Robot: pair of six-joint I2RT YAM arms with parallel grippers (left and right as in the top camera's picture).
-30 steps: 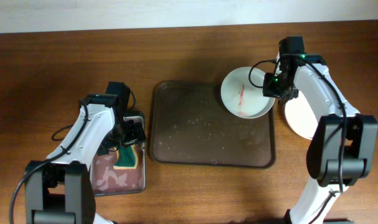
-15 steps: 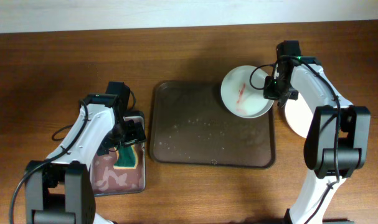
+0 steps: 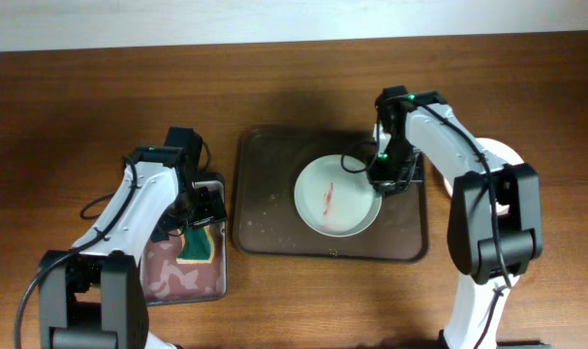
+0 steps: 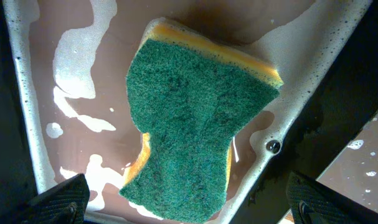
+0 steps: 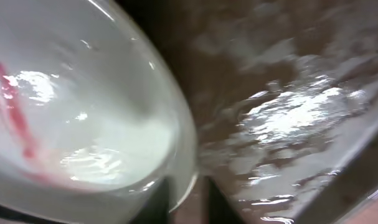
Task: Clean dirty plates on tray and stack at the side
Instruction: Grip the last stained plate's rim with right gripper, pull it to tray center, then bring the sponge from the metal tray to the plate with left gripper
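Observation:
A white plate (image 3: 334, 197) with a red sauce streak is over the middle of the dark brown tray (image 3: 274, 233). My right gripper (image 3: 382, 180) is opening at the plate's right rim; the right wrist view shows the rim (image 5: 187, 155) between the slightly parted fingers (image 5: 190, 202). Another white plate (image 3: 497, 153) lies on the table to the right of the tray, mostly hidden by the right arm. My left gripper (image 3: 199, 207) is open above a green and yellow sponge (image 4: 198, 121) that lies in soapy water in the metal pan (image 3: 187, 286).
The tray bottom is wet with water drops (image 5: 294, 118). The silver-grey pan stands just left of the tray, its rim (image 4: 301, 118) close to the tray's left edge. A pale wall strip (image 3: 274, 19) bounds the table at the back.
My right gripper has carried the plate from the tray's back right corner leftward and forward to the tray's middle. The left arm has not moved.

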